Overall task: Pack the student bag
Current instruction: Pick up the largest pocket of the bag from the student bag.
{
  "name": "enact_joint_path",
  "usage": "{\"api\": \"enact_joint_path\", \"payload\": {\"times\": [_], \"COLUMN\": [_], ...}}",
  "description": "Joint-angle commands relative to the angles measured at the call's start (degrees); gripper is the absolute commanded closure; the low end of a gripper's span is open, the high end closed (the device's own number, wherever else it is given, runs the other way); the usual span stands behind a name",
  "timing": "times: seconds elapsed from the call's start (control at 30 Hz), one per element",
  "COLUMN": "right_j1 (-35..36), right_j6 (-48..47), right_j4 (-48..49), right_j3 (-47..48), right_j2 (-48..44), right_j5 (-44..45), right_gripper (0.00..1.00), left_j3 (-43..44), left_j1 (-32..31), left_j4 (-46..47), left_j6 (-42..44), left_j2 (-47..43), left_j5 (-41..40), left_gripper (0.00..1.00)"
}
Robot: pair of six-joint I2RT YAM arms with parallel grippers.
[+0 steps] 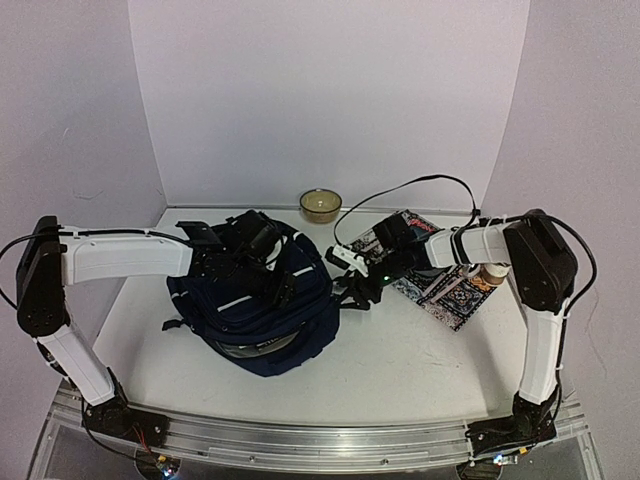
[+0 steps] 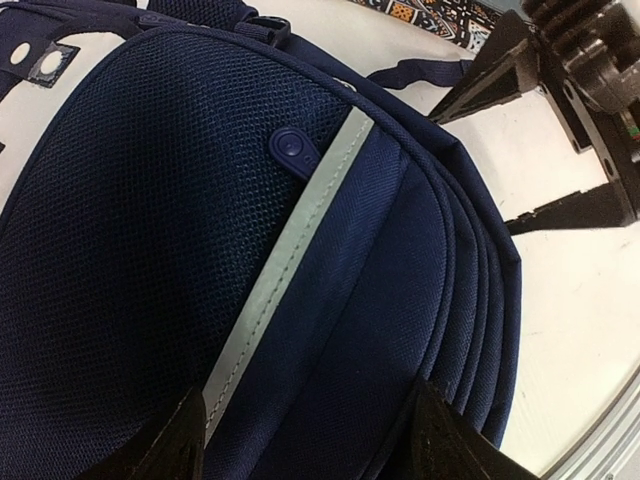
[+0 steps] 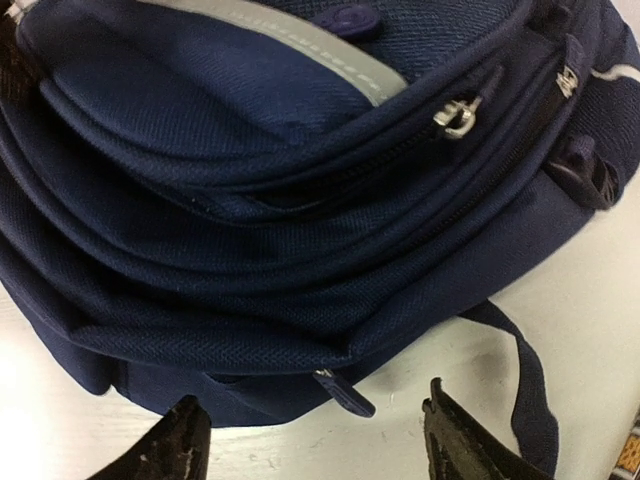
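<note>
Student bag (image 1: 262, 310) lying flat, centre-left on the tabletop (image 1: 420, 360), its zipped side turned toward the nearer right pincer (image 3: 312, 415), which stands just beside that edge, jaws apart and empty; left pincer (image 2: 310, 435) poised over the top face, likewise spread, gripping nothing.

Looks like a robotics lab cell: plain white backdrop panels (image 1: 330, 90) boxing in a white bench (image 1: 420, 360), left arm (image 1: 130, 258) and right arm (image 1: 545, 350) bolted to an aluminium rail (image 1: 320, 440) at its near edge, cables (image 1: 440, 178) trailing.
</note>
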Motion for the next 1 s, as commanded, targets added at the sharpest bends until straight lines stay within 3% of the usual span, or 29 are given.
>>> {"api": "enact_joint_path", "payload": {"times": [0.0,0.3,0.6,0.77,0.97], "right_j1": [-0.68,-0.66,-0.66,-0.69,0.44], "right_j6": [-5.77,-8.26,-9.58,-7.13,-1.24], "right_j4": [-7.08,-14.81,-16.22,-15.99,-13.76], "right_j3": [5.74,12.48,9.19,6.63,-1.99], "right_j2": [3.53,8.7,6.06,2.65,-5.34], "right_j5": [-2.74,-7.93,-7.32,-7.68,-2.99], "right_gripper": [0.35,0.5,0.98,1.0,1.0], "left_j3": [-1.3,-1.98,-2.56,-3.19,-5.06], "left_j1": [0.64,0.68,0.68,0.99,4.13], "left_j4": [-1.45,-1.43,-1.43,-1.67,-1.76], "left_j6": [2.07,2.73,2.83,1.25,-2.93], "left_j2": [-0.55,-1.64,-1.33,-0.83,0.83], "left_j5": [1.7,3.67,3.68,1.76,0.41], "left_gripper": [0.31,0.32,0.33,0.35,0.44]}}
